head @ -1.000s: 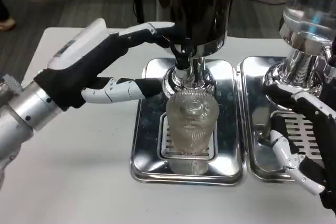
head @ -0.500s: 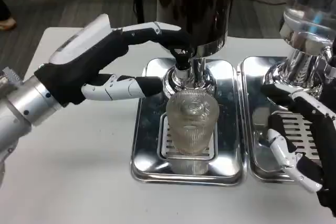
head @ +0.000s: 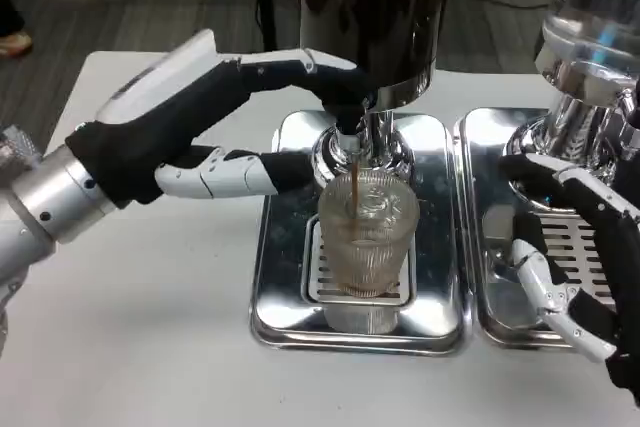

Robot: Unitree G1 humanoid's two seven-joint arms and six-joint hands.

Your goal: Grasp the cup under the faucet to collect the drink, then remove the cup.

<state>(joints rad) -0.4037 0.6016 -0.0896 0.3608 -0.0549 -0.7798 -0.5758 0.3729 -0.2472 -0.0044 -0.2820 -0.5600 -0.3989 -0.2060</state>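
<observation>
Table (head: 150, 347) lies white at the near edge, bearing a steel tray (head: 280, 317) with a second tray (head: 490, 317) just beside it to the right. Nearest on the right, the right hand (head: 580, 267) hangs over that second tray's grate, fingers apart and curled loosely, holding nothing. On the first tray's grate (head: 320, 282) stands the cup (head: 366, 237), a ribbed clear glass, upright and directly below the faucet (head: 348, 132); a thin brown stream (head: 354, 187) runs from the faucet into it and it is still nearly empty. To the left and a little farther, the left hand (head: 190, 127) reaches in: its upper fingers (head: 300, 67) lie on the faucet's lever, while the lower finger stretches toward the dispenser's base, apart from the cup. Behind rises the dark tank (head: 370, 7), and at far right a clear-topped dispenser (head: 590, 37).
</observation>
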